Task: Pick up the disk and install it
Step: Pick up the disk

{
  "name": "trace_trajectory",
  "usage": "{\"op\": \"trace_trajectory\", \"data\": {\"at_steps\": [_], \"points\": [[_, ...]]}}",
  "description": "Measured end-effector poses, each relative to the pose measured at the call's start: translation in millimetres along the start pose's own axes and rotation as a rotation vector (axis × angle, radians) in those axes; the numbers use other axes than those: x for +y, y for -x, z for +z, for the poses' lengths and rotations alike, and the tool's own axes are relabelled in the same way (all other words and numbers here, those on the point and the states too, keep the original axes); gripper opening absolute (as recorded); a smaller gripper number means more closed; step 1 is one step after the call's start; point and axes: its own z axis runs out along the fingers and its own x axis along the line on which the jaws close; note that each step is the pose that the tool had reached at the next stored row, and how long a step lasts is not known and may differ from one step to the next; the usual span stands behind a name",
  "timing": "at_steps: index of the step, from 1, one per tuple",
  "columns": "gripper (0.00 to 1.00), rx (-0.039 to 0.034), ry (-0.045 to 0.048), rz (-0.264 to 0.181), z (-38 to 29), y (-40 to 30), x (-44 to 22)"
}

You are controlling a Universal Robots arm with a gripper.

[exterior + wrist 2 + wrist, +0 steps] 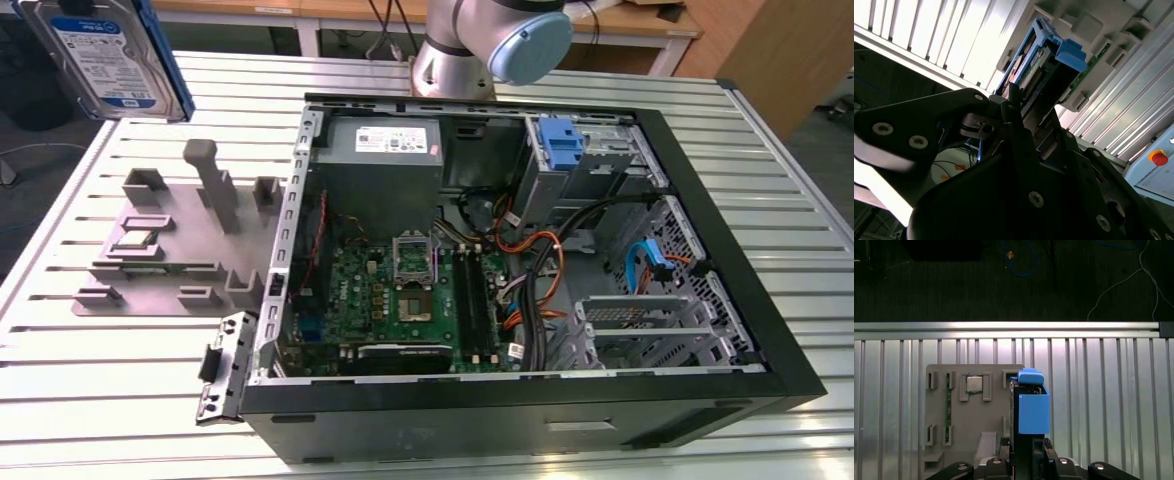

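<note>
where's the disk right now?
Held in the gripper off the table: the disk hangs at the exterior view's top left, over the edge of the grey fixture plate, outside the open computer case.

You're seeing the disk (1033,412) wearing smooth blue plastic edging, the table (1104,405) gleaming as ribbed metal, holder plate (974,415) looking matt.

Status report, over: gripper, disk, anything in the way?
Gripper shut on disk. Disk aloft over the grey fixture, outside the case. Case open, cables strewn inside.
</note>
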Motion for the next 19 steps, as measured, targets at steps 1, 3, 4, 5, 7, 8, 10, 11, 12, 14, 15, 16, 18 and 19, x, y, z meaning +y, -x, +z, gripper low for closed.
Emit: {"op": "trace_trajectory", "data": {"at_steps": [1,3,4,5,7,8,10,11,12,14,15,16,18,19], "points": [[0.35,0.0,0.0001,0.0,-0.2,0.0,0.0],[0.35,0.0001,0.0002,0.0,-1.3,0.1,0.1],[0.35,0.0,0.0001,0.0,-2.0,0.1,0.1],[0.35,0.0001,0.0002,0.0,-3.1,0.2,0.2],[0.35,0.0,0.0001,0.0,-5.3,0.4,0.2],[0.35,0.0001,0.0002,0.0,-6.7,0.5,0.3],[0.35,0.0,0.0001,0.0,-8.9,0.6,0.4],[0.35,0.0,0.0,0.0,-9.4,0.6,0.5],[0.35,0.0,0.0,0.0,-10.2,0.7,0.5],[0.35,0.0,0.0001,0.0,-12.0,0.8,0.5],[0.35,0.0,0.0001,0.0,-12.3,0.9,0.6],[0.35,0.0,0.0,0.0,-12.3,0.8,0.6],[0.35,0.0,0.0,0.0,-12.3,0.9,0.6],[0.35,0.0,0.0001,0.0,-12.3,0.9,0.6]]}}
